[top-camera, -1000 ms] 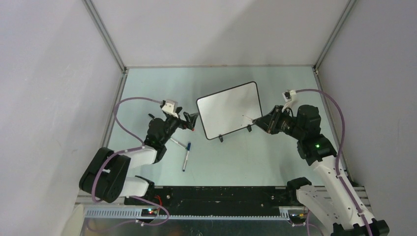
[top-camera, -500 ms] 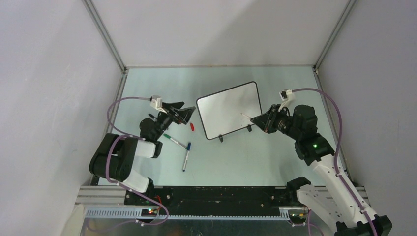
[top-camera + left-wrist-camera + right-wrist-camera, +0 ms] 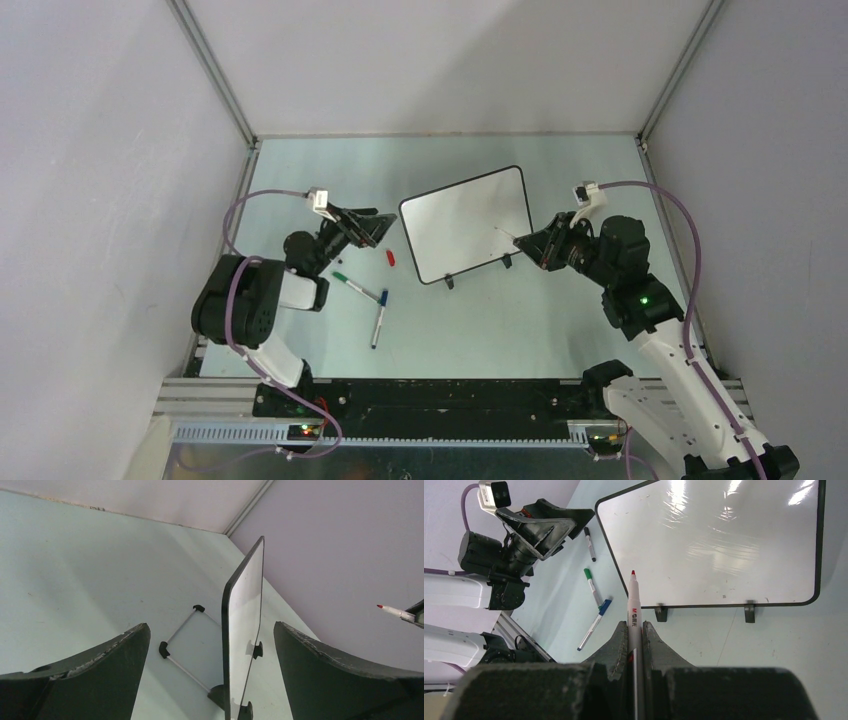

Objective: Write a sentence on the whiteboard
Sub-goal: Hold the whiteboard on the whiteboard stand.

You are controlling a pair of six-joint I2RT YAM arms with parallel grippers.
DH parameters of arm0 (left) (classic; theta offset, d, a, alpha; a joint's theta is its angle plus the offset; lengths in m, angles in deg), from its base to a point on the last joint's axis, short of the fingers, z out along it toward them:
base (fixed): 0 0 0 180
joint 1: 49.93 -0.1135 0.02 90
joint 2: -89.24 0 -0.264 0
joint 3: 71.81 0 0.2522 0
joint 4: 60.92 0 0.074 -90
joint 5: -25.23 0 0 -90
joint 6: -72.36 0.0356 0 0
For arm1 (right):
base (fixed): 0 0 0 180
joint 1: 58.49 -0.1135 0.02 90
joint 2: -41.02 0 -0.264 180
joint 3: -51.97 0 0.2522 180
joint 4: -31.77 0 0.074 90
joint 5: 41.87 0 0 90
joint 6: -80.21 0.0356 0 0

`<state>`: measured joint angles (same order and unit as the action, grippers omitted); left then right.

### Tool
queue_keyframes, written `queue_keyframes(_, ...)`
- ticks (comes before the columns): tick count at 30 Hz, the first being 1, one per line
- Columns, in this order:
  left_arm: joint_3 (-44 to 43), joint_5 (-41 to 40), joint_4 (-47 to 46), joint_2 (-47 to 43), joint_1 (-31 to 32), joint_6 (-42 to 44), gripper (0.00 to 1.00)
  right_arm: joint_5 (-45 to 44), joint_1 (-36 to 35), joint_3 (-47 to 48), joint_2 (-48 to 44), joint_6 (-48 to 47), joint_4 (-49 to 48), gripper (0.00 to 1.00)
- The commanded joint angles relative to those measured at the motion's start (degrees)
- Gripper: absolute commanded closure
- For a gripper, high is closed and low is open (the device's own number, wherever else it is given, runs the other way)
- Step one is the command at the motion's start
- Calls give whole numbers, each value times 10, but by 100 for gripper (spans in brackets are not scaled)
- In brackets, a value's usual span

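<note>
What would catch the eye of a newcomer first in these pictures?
The whiteboard stands blank in the middle of the table. The right arm's fingers are shut on a red-tipped marker, tip toward the board, not touching it. The left arm's fingers gape open beside the board's left edge.

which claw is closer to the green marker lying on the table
Left. The left claw hovers open just beyond the green marker, on the same side of the whiteboard; the right claw is past the board's far edge, gripping a red marker.
</note>
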<state>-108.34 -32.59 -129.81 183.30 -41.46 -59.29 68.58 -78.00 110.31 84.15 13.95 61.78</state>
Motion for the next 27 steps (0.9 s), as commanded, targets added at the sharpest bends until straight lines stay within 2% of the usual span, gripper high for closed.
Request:
queue_keyframes(1,-15,20,-38,4,-8,-20,1,-12,-4,8,-7,-13,-10,100)
queue_keyframes(6,-32,41,-50,31,-9,-55,1,-4,-2,8,-2,-13,-14,100)
queue_keyframes(20,-80,92,-50,91,5,-53,20,21,-2,9,11,-3,-36,100)
queue_keyframes(27,-84,116,-50,99,8,-51,25,26,-16,9,36,9,-59,100)
